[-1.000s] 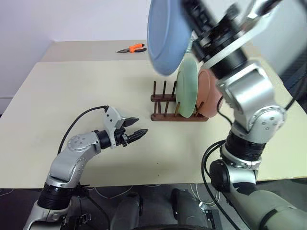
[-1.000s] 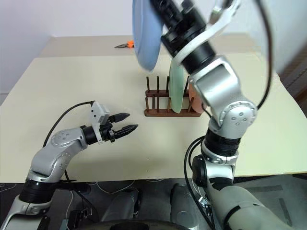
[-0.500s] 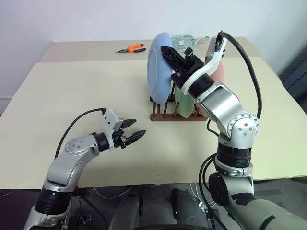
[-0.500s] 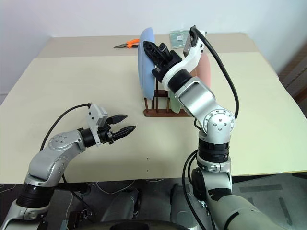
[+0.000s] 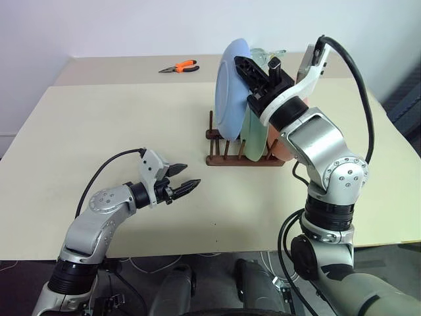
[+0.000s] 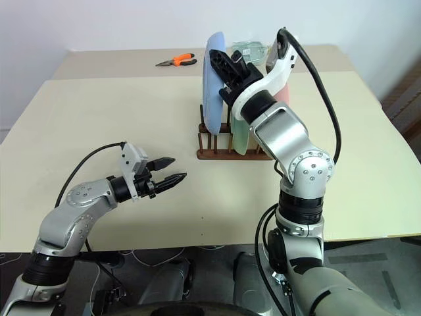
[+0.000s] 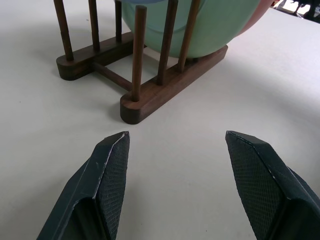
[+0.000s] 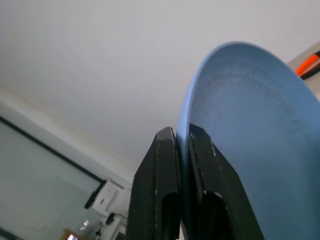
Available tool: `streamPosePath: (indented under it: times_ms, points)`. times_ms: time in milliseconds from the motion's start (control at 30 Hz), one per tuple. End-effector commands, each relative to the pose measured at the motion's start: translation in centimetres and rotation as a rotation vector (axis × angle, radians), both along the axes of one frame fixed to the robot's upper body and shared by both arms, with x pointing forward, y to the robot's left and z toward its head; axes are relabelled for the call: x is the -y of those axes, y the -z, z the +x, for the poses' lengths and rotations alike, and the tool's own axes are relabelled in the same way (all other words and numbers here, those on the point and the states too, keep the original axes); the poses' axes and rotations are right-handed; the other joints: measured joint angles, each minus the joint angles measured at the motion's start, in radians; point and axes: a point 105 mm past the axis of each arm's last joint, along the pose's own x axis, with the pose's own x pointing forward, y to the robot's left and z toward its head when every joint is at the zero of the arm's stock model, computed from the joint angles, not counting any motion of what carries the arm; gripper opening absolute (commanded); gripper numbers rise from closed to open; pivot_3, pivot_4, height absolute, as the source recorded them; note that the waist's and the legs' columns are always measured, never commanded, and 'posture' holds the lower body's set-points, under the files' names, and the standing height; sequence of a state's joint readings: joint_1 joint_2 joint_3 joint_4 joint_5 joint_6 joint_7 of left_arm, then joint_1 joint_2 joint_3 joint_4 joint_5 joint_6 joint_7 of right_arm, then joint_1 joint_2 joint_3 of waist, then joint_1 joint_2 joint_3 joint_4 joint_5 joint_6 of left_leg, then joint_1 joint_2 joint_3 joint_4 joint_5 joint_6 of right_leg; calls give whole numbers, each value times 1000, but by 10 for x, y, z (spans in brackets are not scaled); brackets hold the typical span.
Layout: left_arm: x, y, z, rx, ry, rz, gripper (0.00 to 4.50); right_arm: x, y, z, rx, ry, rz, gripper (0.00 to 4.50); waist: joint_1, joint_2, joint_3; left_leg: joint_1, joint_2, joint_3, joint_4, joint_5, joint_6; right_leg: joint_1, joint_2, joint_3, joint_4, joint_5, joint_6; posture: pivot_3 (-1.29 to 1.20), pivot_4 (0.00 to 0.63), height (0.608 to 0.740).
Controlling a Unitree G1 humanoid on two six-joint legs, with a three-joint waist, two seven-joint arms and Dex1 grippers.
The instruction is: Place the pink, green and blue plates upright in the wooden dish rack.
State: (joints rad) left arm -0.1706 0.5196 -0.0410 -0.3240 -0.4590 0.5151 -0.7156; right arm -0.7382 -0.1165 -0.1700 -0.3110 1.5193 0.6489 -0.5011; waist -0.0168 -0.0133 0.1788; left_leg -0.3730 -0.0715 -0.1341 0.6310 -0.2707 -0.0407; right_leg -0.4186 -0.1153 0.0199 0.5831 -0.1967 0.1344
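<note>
My right gripper (image 5: 245, 66) is shut on the upper rim of the light blue plate (image 5: 230, 89), which stands upright. Its lower edge is down among the pegs of the wooden dish rack (image 5: 227, 158), just left of the green plate (image 5: 254, 137). The green plate stands in the rack, and the pink plate (image 5: 281, 143) stands to the right of it. The right wrist view shows both fingers (image 8: 159, 165) clamped on the blue plate's (image 8: 245, 145) rim. My left gripper (image 5: 181, 178) hovers open over the table, in front and to the left of the rack (image 7: 150, 95), holding nothing.
Orange-handled pliers (image 5: 180, 66) lie on the far table behind the rack. A clear greenish item (image 5: 262, 54) sits behind the plates. The beige table (image 5: 99, 125) stretches wide to the left, with its front edge near my left arm.
My right arm has brought the blue plate down from high above the rack until its lower edge sits among the pegs beside the green plate. The left gripper has stayed put and open.
</note>
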Motion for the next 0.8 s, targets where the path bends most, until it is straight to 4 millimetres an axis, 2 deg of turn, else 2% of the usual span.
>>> streamPosePath:
  times_ms: [33,133,333,433,567,633,700,800]
  points:
    - [2,-11,-2,46,12,-5,3137,-3,-13,-10,41,-22,36,56,0,0,0,0,0,0,0,0,0,0,0,0,0,0,0,0,150,740]
    - [2,-11,-2,45,12,-5,3137,-4,-10,-8,18,-25,51,56,0,0,0,0,0,0,0,0,0,0,0,0,0,0,0,0,150,740]
    - [2,-12,-2,44,3,-7,3137,-7,6,10,-79,2,6,56,0,0,0,0,0,0,0,0,0,0,0,0,0,0,-1,0,150,740]
    - [2,-11,-3,44,0,-6,3137,-6,5,14,-65,13,-19,1016,0,0,0,0,0,0,0,0,0,0,0,0,0,0,-1,0,150,740]
    - [2,-11,-4,40,-6,-10,3137,-15,-18,-4,218,22,-282,2880,1,1,0,0,0,1,0,0,0,0,0,0,0,0,-1,0,150,740]
    - [2,-11,-4,40,-6,-9,3137,-18,-26,-18,402,24,-441,2880,2,0,0,0,0,1,0,0,0,0,0,0,0,-1,-1,0,150,740]
    - [3,-11,-5,39,-7,-10,3137,-9,-31,-31,577,53,-595,2880,2,0,0,-1,0,1,0,0,0,0,0,0,-1,-1,0,0,150,740]
    - [2,-12,-3,45,-22,-14,3137,31,-34,-44,709,110,-724,2880,7,-2,0,-1,0,1,0,0,0,2,0,-1,-3,-2,1,0,150,740]
